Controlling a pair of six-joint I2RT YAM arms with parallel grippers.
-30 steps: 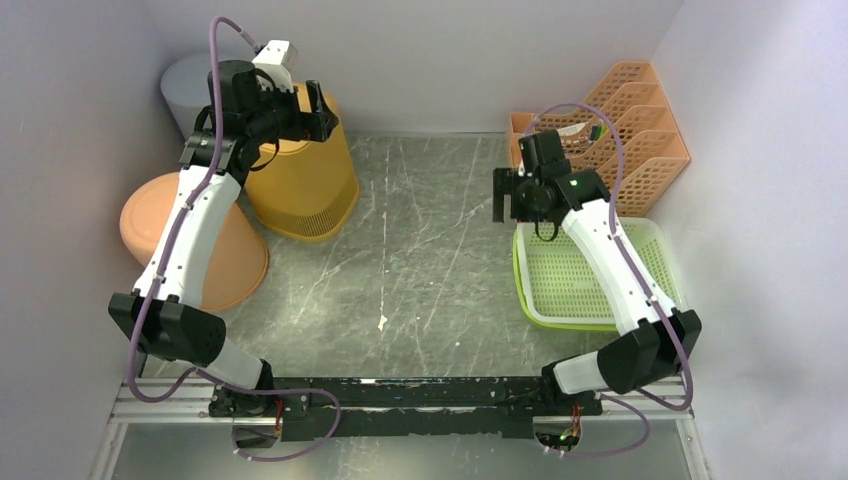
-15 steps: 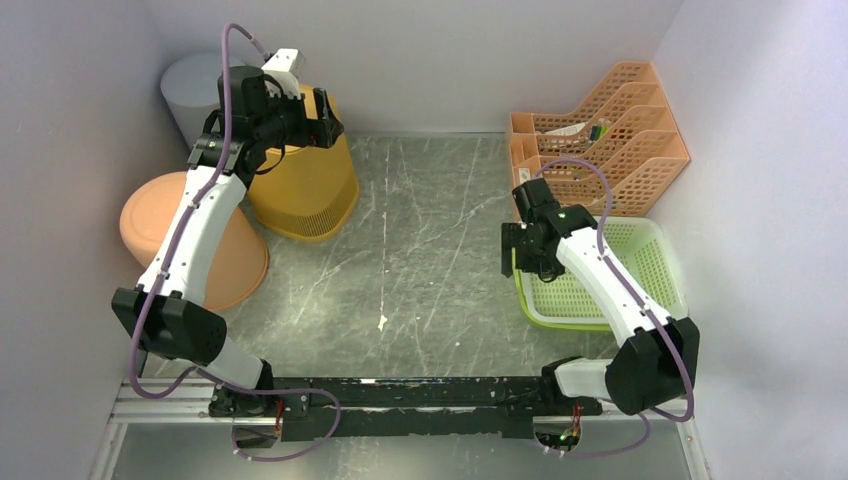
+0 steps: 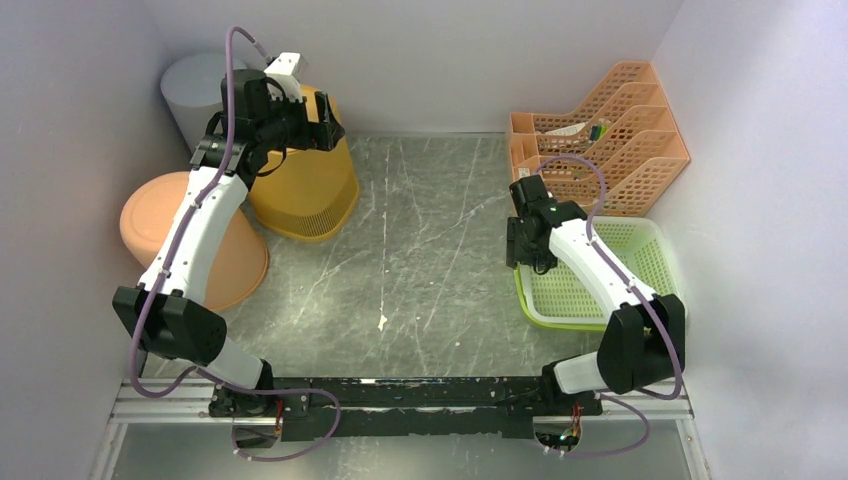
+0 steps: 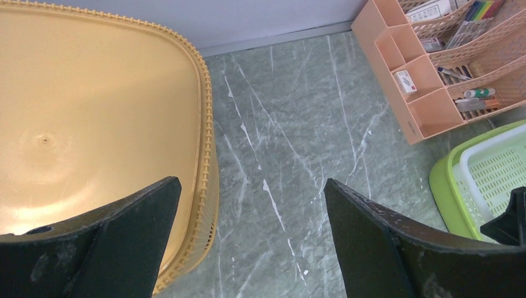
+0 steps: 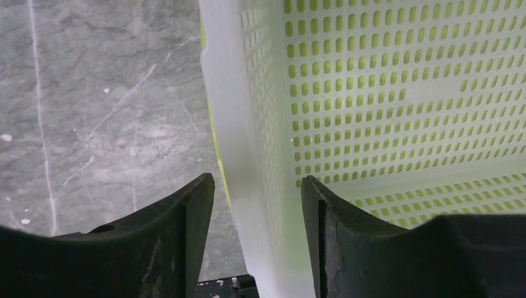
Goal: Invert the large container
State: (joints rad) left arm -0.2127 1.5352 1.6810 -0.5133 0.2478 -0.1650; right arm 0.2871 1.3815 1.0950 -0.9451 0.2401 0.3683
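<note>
The green mesh basket sits open side up on the right of the tabletop. The right gripper has its fingers straddling the basket's left wall (a gap on each side, no pinch). The left gripper hangs with its fingers wide over the edge of the upturned yellow basket.

On the surface, the basket stands at 11 o'clock. The tub sits just beside it at 9, and a drum stands behind both in the corner. The organizer sits at 2 o'clock, with the tray before it at 3.
</note>
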